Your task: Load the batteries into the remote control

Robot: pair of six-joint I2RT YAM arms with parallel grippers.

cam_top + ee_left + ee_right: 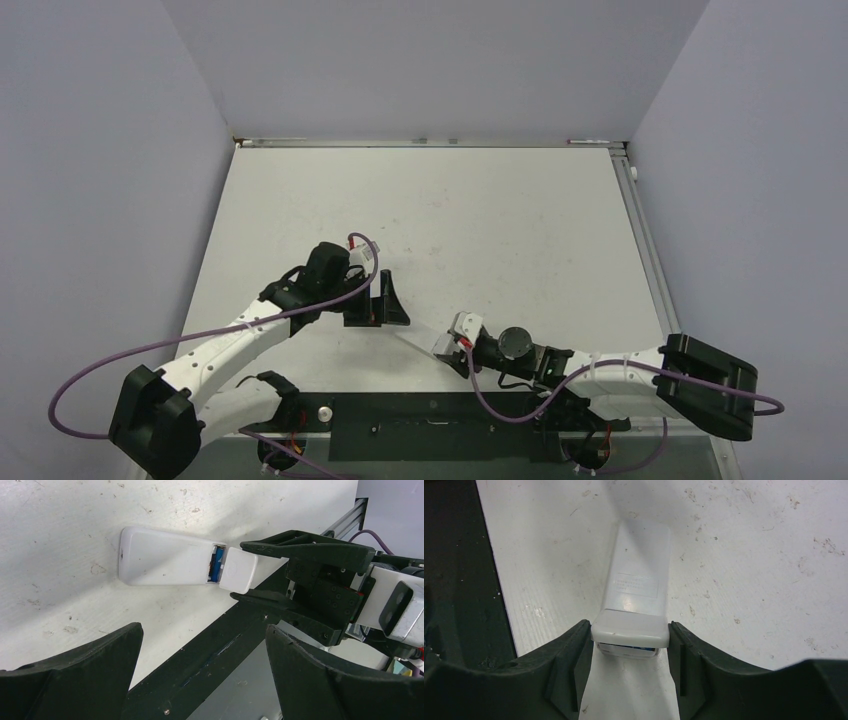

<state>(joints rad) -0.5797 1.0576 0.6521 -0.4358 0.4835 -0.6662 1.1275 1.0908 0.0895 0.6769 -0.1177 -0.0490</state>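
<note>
The remote control (pixel 165 557) lies on the table with its plain white back up, and its battery bay at one end is uncovered. A blue battery (pixel 218 565) shows inside that bay; a dark one I cannot make out. My right gripper (pixel 630 630) is shut on a small white square cover (pixel 630 627), pressed against the remote's (pixel 639 565) open end with a sliver of blue (pixel 634 646) showing beneath it. My left gripper (pixel 205 670) hovers open and empty just beside the remote, above the table's near edge. From above, the left gripper (pixel 385 300) and right gripper (pixel 447 345) stand close together.
A black mounting plate (pixel 210 650) runs along the table's near edge, right beside the remote, and shows again as the same black plate (pixel 454 580) in the right wrist view. Purple cables (pixel 90 360) loop off both arms. Grey walls close in the white table (pixel 450 200).
</note>
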